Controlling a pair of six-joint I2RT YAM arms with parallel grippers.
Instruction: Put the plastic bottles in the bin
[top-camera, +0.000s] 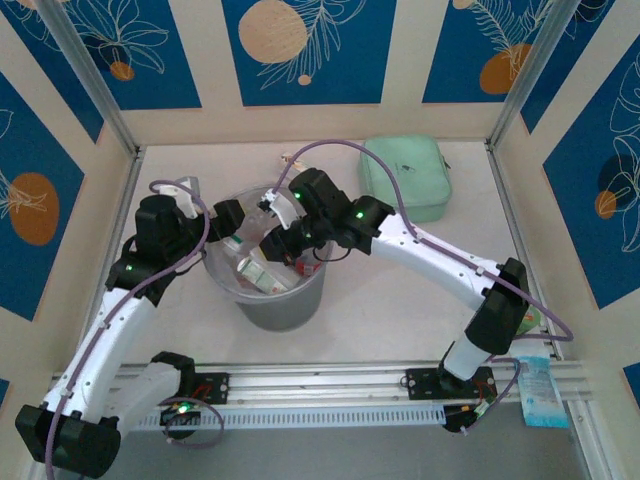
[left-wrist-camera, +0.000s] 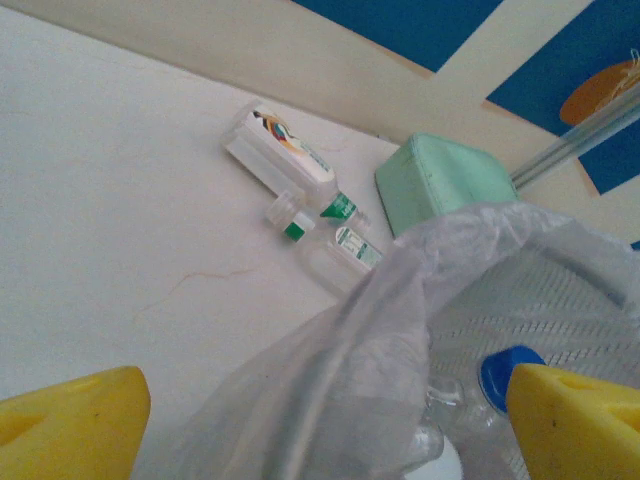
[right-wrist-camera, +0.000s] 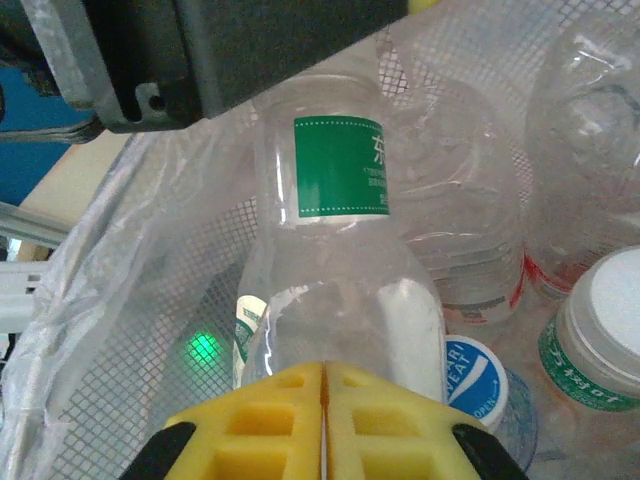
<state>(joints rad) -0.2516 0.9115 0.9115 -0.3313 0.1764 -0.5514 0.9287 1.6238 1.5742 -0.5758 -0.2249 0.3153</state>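
The bin (top-camera: 280, 305) is a grey mesh bucket lined with a clear bag, standing mid-table between both arms. Several plastic bottles (top-camera: 258, 272) lie inside it. My right gripper (right-wrist-camera: 324, 400) hangs inside the bin, shut pad to pad with nothing between its fingers. Just beyond it lies a clear bottle with a green label (right-wrist-camera: 335, 250), beside a blue-and-white cap (right-wrist-camera: 478, 375). My left gripper (left-wrist-camera: 330, 420) is open over the bin's left rim, with the bag's edge (left-wrist-camera: 400, 330) under it. Two more bottles (left-wrist-camera: 290, 160) (left-wrist-camera: 345, 252) lie on the table behind the bin.
A mint-green pouch (top-camera: 405, 175) lies at the back right, close to the loose bottles (left-wrist-camera: 440, 185). A purple cable (top-camera: 340, 148) arcs over the right arm. A metal rail (top-camera: 330, 385) runs along the near edge, with a blue packet (top-camera: 540, 395) at its right end.
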